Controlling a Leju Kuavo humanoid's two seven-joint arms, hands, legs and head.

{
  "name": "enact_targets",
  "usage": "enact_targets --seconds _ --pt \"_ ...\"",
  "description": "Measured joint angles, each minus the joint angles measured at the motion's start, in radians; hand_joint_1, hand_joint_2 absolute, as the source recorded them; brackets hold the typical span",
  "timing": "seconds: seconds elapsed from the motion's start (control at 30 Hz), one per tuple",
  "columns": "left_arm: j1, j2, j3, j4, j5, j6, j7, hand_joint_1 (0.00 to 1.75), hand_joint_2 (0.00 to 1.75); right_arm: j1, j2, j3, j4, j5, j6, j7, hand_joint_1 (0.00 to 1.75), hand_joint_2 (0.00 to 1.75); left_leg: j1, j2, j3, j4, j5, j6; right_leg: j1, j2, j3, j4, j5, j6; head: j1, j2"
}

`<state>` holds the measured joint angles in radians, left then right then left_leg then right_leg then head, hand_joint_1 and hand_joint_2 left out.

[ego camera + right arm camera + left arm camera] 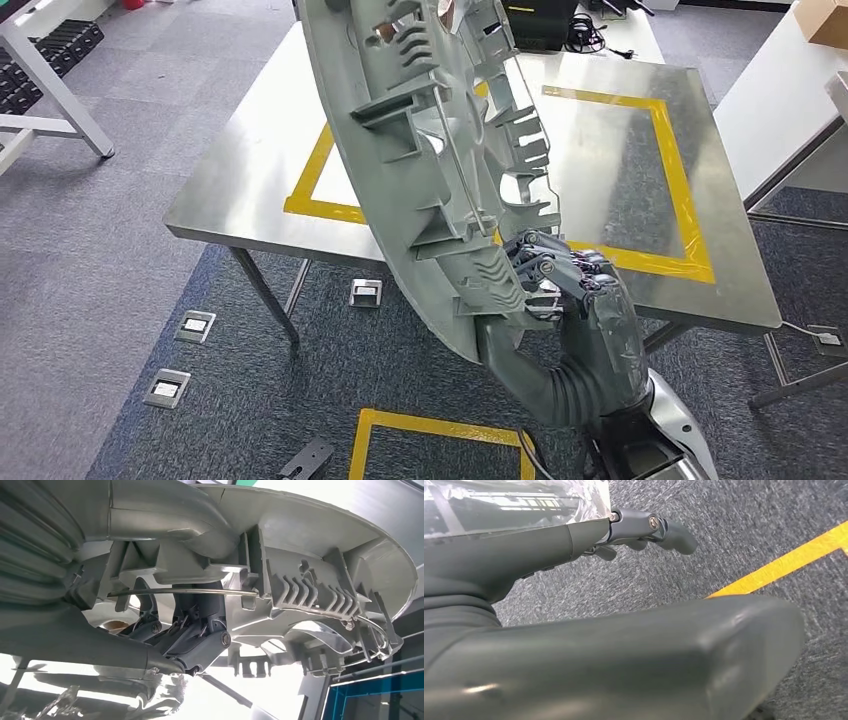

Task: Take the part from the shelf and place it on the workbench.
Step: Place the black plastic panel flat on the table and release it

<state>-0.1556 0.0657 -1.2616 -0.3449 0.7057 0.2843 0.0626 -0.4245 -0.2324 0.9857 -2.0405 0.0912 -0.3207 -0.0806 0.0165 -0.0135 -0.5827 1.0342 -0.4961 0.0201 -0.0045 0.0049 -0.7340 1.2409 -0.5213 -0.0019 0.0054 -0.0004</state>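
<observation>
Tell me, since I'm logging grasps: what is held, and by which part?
The right hand grips the grey plastic part at its lower rim. The left hand holds nothing.

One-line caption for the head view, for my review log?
Right hand holds large round grey ribbed plastic part over steel workbench marked with yellow tape.

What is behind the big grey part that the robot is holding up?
Behind the grey part is the metal workbench with its yellow tape square. The part covers the middle of the table, so anything lying there cannot be seen. The right robot hand grips its lower edge.
</observation>
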Motion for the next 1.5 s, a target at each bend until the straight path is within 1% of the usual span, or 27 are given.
enact_targets --seconds 0.07,0.1,0.17,0.27,0.3,0.37,0.4,0.43,0.47,0.53,0.57,0.6,0.77,0.83,0.9,0.93,0.97,1.0,1.03,1.1,1.13,1.23,1.3,1.4,1.43,1.47,1.5 --pt "-0.001 -0.001 0.000 0.000 0.000 0.000 0.000 0.00 1.75 0.000 0.000 0.000 0.000 0.000 0.000 0.000 1.75 1.75 -0.003 -0.002 0.005 0.000 -0.005 -0.005 0.005 0.000 0.061 -0.134 0.060 -0.014 0.001 0.000" --pt "-0.001 -0.001 0.000 -0.001 0.000 0.000 0.000 0.00 1.75 -0.001 0.000 0.000 0.000 0.000 0.000 0.000 1.75 1.75 -0.004 -0.003 0.005 0.001 -0.007 -0.009 0.007 0.000 0.081 -0.178 0.071 -0.019 0.002 0.000" --pt "-0.002 -0.002 0.000 -0.001 0.000 -0.001 0.000 0.00 1.75 -0.002 0.000 0.000 0.000 0.000 0.000 0.000 1.75 1.75 -0.003 -0.002 0.003 -0.001 -0.008 -0.020 0.012 0.001 0.092 -0.204 0.067 -0.025 0.002 0.000" --pt "-0.002 -0.002 0.000 -0.001 -0.001 0.000 0.000 0.00 1.75 -0.002 0.000 -0.001 0.000 0.000 0.000 0.000 1.75 1.75 -0.002 0.000 0.000 0.016 -0.028 -0.036 0.007 0.000 0.105 -0.222 0.068 -0.036 0.000 0.000" --pt "-0.003 -0.002 0.000 -0.001 -0.001 0.000 0.000 0.00 1.75 -0.002 0.000 -0.001 0.000 0.000 0.001 0.000 1.75 1.75 -0.002 0.001 -0.014 0.051 -0.049 -0.040 0.004 -0.001 0.112 -0.228 0.068 -0.040 -0.003 0.000" --pt "-0.002 -0.002 0.000 -0.001 -0.001 0.000 0.000 0.00 1.75 -0.002 0.000 0.000 0.000 0.000 0.001 0.000 1.75 1.75 0.000 0.002 -0.068 0.172 -0.105 -0.047 0.003 -0.003 0.118 -0.230 0.066 -0.046 -0.008 0.000" --pt "-0.001 -0.002 0.000 -0.001 0.000 0.000 0.000 0.00 1.75 -0.002 0.000 0.000 0.000 0.000 0.001 0.000 1.75 1.75 0.001 0.002 -0.096 0.227 -0.122 -0.050 0.003 -0.003 0.119 -0.229 0.063 -0.047 -0.010 0.000" --pt "0.000 -0.001 0.000 -0.001 0.000 0.000 0.001 0.00 1.75 -0.001 0.000 0.000 0.000 0.000 0.001 0.000 1.75 1.75 0.001 0.002 -0.114 0.257 -0.121 -0.052 0.003 -0.002 0.121 -0.227 0.061 -0.047 -0.011 0.000" --pt "0.001 -0.001 0.000 -0.001 0.000 0.000 0.002 0.00 1.75 -0.001 0.000 0.000 0.000 -0.001 0.001 0.000 1.75 1.75 0.001 0.002 -0.114 0.248 -0.101 -0.053 0.003 -0.001 0.123 -0.224 0.057 -0.046 -0.012 0.000" --pt "0.000 0.001 0.000 -0.001 0.000 0.001 0.002 0.00 1.75 0.000 0.000 0.000 0.000 -0.001 0.001 0.000 1.75 1.75 0.002 0.003 -0.072 0.139 -0.025 -0.053 0.002 0.001 0.131 -0.218 0.048 -0.041 -0.016 0.000" --pt "0.000 0.001 0.000 -0.002 0.000 0.001 0.002 0.00 1.75 0.000 0.000 0.000 0.000 -0.002 0.001 0.000 1.75 1.75 0.001 0.003 -0.048 0.082 0.002 -0.050 0.003 0.002 0.133 -0.213 0.043 -0.036 -0.017 0.000" --pt "-0.001 0.001 0.000 -0.002 0.000 0.002 0.002 0.00 1.75 0.000 0.000 0.000 0.000 -0.002 0.001 0.000 1.75 1.75 0.000 0.003 -0.027 0.039 0.013 -0.045 0.005 0.002 0.132 -0.209 0.039 -0.032 -0.019 0.000" --pt "0.000 0.001 0.001 -0.004 0.000 0.003 0.004 0.00 1.75 -0.001 0.000 -0.001 0.000 -0.002 0.002 -0.003 1.75 1.75 0.001 0.002 -0.012 0.003 0.009 -0.014 0.007 0.001 0.119 -0.194 0.028 -0.005 -0.015 0.000" --pt "-0.002 0.002 0.001 -0.004 0.000 0.003 0.004 0.00 1.75 -0.001 0.000 -0.002 0.000 -0.003 0.003 -0.005 1.75 1.75 0.005 0.002 -0.010 -0.001 0.010 -0.006 0.004 0.000 0.078 -0.111 -0.015 0.004 -0.007 0.000" --pt "-0.002 0.002 0.001 -0.004 0.000 0.003 0.004 0.00 1.75 0.000 0.000 -0.002 0.000 -0.003 0.003 -0.007 1.75 1.75 0.004 0.002 -0.009 -0.001 0.008 -0.001 0.000 0.000 0.007 0.020 -0.063 0.010 -0.001 0.000" --pt "-0.001 0.002 0.001 -0.004 0.000 0.003 0.005 0.00 1.75 0.000 0.000 -0.001 0.000 -0.003 0.003 -0.007 1.75 1.75 0.003 0.002 -0.009 0.000 0.007 0.000 -0.001 0.000 -0.018 0.060 -0.067 0.011 -0.001 0.000" --pt "-0.001 0.002 0.001 -0.004 0.000 0.003 0.005 0.00 1.75 0.000 0.000 -0.002 0.000 -0.003 0.003 -0.008 1.75 1.75 0.003 0.002 -0.007 0.000 0.006 0.000 -0.001 0.000 -0.026 0.065 -0.053 0.010 0.000 0.000" --pt "0.000 0.002 0.001 -0.004 -0.001 0.003 0.005 0.00 1.75 0.000 0.000 -0.002 0.000 -0.003 0.003 -0.008 1.75 1.75 0.002 0.001 -0.004 0.000 0.004 0.000 -0.001 0.000 -0.014 0.030 -0.021 0.007 0.000 0.000" --pt "0.000 0.002 0.001 -0.005 -0.001 0.003 0.005 0.00 1.75 0.000 0.000 -0.002 0.000 -0.004 0.003 -0.008 1.75 1.75 0.001 0.000 -0.001 0.000 0.002 -0.001 0.000 0.000 0.014 -0.035 0.020 0.001 0.001 0.000" --pt "-0.001 0.001 0.002 -0.006 -0.001 0.003 0.004 0.00 1.75 0.000 0.000 -0.002 0.000 -0.004 0.003 -0.008 1.75 1.75 -0.002 -0.002 0.003 0.000 -0.003 -0.007 0.004 -0.001 0.071 -0.158 0.067 -0.011 0.002 0.000" --pt "-0.001 0.001 0.002 -0.006 -0.001 0.003 0.004 0.00 1.75 -0.001 0.000 -0.002 0.000 -0.004 0.003 -0.008 1.75 1.75 -0.003 -0.002 0.002 0.000 -0.005 -0.012 0.007 0.000 0.087 -0.192 0.073 -0.015 0.002 0.000" --pt "-0.001 0.000 0.002 -0.006 -0.001 0.003 0.005 0.00 1.75 -0.001 0.000 -0.003 0.000 -0.004 0.003 -0.008 1.75 1.75 -0.001 0.000 0.001 -0.003 -0.008 -0.030 0.009 0.001 0.096 -0.213 0.067 -0.025 0.002 0.000" --pt "-0.002 0.001 0.002 -0.007 -0.001 0.003 0.004 0.00 1.75 -0.001 0.000 -0.004 0.000 -0.004 0.003 -0.008 1.75 1.75 0.000 0.002 -0.007 0.025 -0.031 -0.040 0.004 0.000 0.108 -0.226 0.070 -0.034 -0.001 0.000" --pt "-0.001 0.001 0.002 -0.008 -0.001 0.003 0.004 0.00 1.75 -0.002 0.000 -0.003 0.001 -0.004 0.003 -0.008 1.75 1.75 0.001 0.002 -0.078 0.187 -0.107 -0.049 0.002 -0.003 0.117 -0.230 0.065 -0.044 -0.008 0.000" --pt "0.000 0.002 0.002 -0.009 -0.001 0.003 0.005 0.00 1.75 -0.001 0.000 -0.003 0.001 -0.004 0.003 -0.008 1.75 1.75 0.002 0.003 -0.102 0.233 -0.118 -0.051 0.003 -0.002 0.118 -0.228 0.063 -0.045 -0.010 0.000" --pt "0.001 0.002 0.002 -0.009 -0.001 0.003 0.005 0.00 1.75 -0.001 0.000 -0.002 0.001 -0.004 0.003 -0.008 1.75 1.75 0.002 0.003 -0.114 0.248 -0.110 -0.053 0.003 -0.001 0.120 -0.225 0.060 -0.044 -0.010 0.000" --pt "0.001 0.002 0.002 -0.009 -0.001 0.003 0.005 0.00 1.75 0.000 0.000 -0.002 0.001 -0.004 0.003 -0.008 1.75 1.75 0.002 0.003 -0.107 0.224 -0.082 -0.054 0.002 0.000 0.121 -0.222 0.056 -0.043 -0.012 0.000"
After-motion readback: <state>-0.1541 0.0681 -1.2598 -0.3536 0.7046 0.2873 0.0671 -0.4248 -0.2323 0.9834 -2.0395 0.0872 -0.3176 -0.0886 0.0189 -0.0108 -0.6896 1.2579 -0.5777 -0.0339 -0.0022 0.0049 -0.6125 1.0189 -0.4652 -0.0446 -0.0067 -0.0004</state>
